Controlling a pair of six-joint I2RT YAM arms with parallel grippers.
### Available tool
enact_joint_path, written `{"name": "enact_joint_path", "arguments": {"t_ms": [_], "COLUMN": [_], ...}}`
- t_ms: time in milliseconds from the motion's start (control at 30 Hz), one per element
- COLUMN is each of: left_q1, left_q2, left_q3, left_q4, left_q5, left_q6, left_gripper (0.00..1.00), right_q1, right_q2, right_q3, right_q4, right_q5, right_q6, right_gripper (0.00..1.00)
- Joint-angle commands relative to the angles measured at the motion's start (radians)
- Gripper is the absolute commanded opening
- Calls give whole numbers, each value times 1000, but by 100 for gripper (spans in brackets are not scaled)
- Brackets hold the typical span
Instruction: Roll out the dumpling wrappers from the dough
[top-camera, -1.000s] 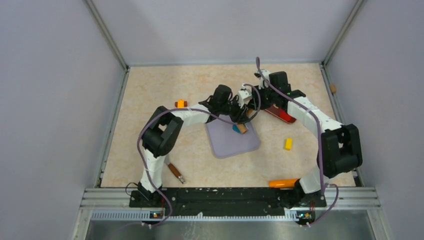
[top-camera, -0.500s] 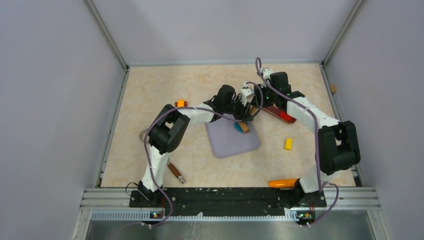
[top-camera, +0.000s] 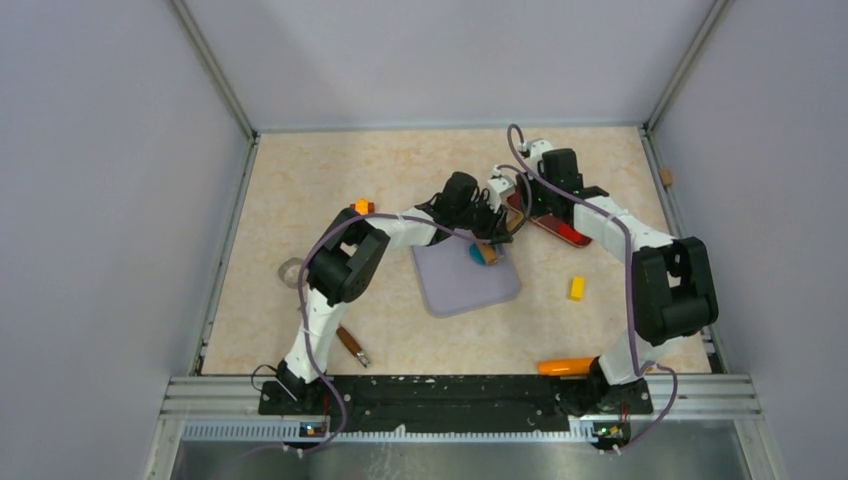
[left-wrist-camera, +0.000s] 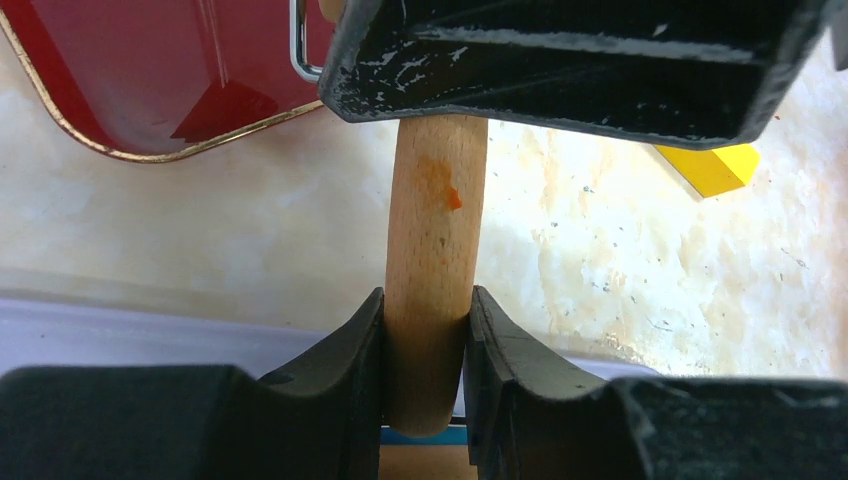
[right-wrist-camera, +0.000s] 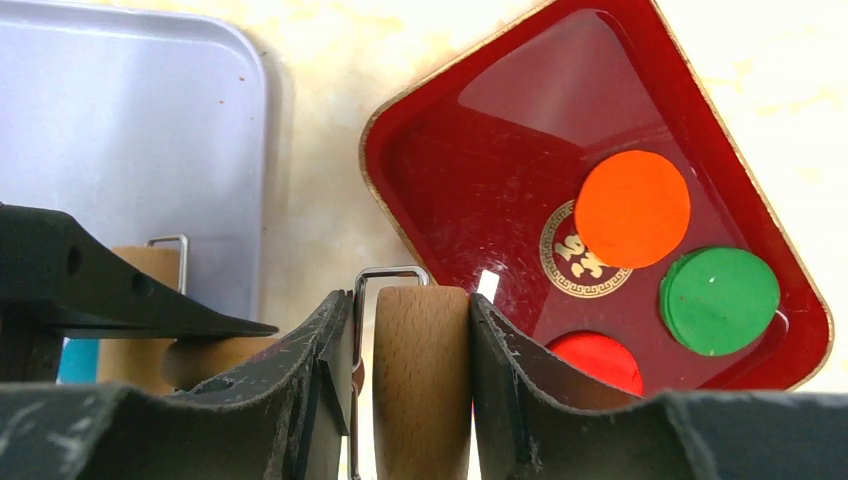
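Observation:
A tan wooden roller (top-camera: 489, 252) lies across the far right corner of the lavender mat (top-camera: 462, 282). My left gripper (top-camera: 488, 232) is shut on one wooden handle (left-wrist-camera: 432, 270) of it. My right gripper (top-camera: 508, 196) is shut on the other handle (right-wrist-camera: 422, 385). The teal-blue dough (top-camera: 476, 252) shows as a small patch on the mat under the roller; a thin teal strip shows below the handle in the left wrist view (left-wrist-camera: 425, 434). No teal wrappers show.
A red tray (right-wrist-camera: 500, 180) beside the mat holds orange (right-wrist-camera: 632, 208), green (right-wrist-camera: 718, 300) and red (right-wrist-camera: 598, 360) discs. A yellow block (top-camera: 576, 288), small orange block (top-camera: 361, 207), orange cylinder (top-camera: 565, 366), brown-handled tool (top-camera: 350, 344) and grey lump (top-camera: 290, 270) lie around.
Both grippers and the roller have shifted a little to the right and towards the far side over the mat's corner; more teal dough shows beside the roller.

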Motion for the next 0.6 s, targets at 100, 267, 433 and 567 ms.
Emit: {"name": "enact_joint_path", "arguments": {"t_ms": [100, 267, 433, 567], "left_q1": [11, 10, 11, 10], "left_q2": [57, 42, 15, 1], "left_q3": [56, 73, 90, 114], "left_q4": [-3, -8, 2, 20], "left_q5": [-110, -99, -93, -109], "left_q6": [-80, -82, -95, -116], "left_gripper": [0, 0, 0, 0], "right_q1": [3, -13, -48, -61], "right_q2": [15, -18, -87, -126], "right_q3": [-53, -16, 43, 88], "right_q4": [-219, -272, -362, -418], "right_q5": [-5, -14, -38, -53], "right_q6": [-65, -57, -56, -50], "right_gripper": [0, 0, 0, 0]}}
